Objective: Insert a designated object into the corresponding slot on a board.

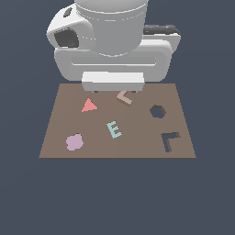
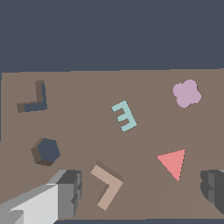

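The designated object, a tan L-shaped block (image 1: 124,97) (image 2: 107,185), lies flat on the brown board (image 1: 137,142) (image 2: 83,127) near its far edge. The slot, a dark L-shaped cutout (image 1: 170,140) (image 2: 34,98), sits toward the near corner at the exterior view's right. My gripper (image 1: 114,90) (image 2: 141,187) hovers over the board's far edge, open wide and holding nothing. In the wrist view the block lies between the two fingers, closer to the light grey finger (image 2: 65,194) than to the dark one (image 2: 213,190). The gripper's white body is plainly visible in the exterior view.
A dark hexagonal hole (image 1: 157,111) (image 2: 46,151) lies between the block and the slot. A teal E (image 1: 114,129) (image 2: 124,116), a red triangle (image 1: 88,106) (image 2: 173,162) and a purple flower shape (image 1: 74,142) (image 2: 187,93) also rest on the board.
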You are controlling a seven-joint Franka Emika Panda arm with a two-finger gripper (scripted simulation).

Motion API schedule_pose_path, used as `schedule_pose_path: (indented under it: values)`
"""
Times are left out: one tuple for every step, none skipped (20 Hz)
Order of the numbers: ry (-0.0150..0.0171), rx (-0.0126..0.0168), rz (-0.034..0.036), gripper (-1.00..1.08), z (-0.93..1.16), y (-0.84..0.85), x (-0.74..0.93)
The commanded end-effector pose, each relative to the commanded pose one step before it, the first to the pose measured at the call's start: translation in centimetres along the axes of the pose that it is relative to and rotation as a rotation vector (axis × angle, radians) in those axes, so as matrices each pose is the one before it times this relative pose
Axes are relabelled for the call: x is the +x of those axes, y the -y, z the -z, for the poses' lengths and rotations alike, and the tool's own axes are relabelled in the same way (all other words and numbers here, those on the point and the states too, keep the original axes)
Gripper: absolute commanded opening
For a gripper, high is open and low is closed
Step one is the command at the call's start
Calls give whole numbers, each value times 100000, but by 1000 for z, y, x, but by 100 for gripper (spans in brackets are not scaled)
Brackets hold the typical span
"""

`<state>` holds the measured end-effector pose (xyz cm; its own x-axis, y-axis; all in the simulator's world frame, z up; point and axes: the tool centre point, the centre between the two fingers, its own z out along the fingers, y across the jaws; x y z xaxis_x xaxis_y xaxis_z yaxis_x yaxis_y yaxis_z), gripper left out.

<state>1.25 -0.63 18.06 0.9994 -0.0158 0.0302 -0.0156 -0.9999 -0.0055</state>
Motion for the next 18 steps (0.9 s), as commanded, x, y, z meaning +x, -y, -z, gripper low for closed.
schedule_pose_path:
  values:
    - [0,0,0,100,0,-1,0]
    - [3,-3,-69,100,-15,1,-12]
    - [9,-5,-195,100,-45,9,-37]
    - [16,-9,-345,100,-75,2,-61]
    - [22,-13,-473,100,-105,9,-85]
    - [29,-17,-609,100,-135,11,-109]
    - [35,-20,-743,100,-165,13,-133]
    - [41,-24,-875,100,-194,16,-157]
    - [48,-28,-1006,100,-224,20,-180]
    - [54,-32,-1141,100,-253,20,-204]
    - [60,-36,-1269,100,-282,24,-227]
    - [66,-39,-1398,100,-311,28,-250]
    - [72,-43,-1528,100,-339,29,-272]
    - [78,-47,-1653,100,-367,33,-295]
    - [84,-51,-1781,100,-396,35,-317]
    - [90,-54,-1904,100,-423,39,-338]
    - [96,-58,-2028,100,-451,42,-360]
    - [102,-62,-2151,100,-479,45,-381]
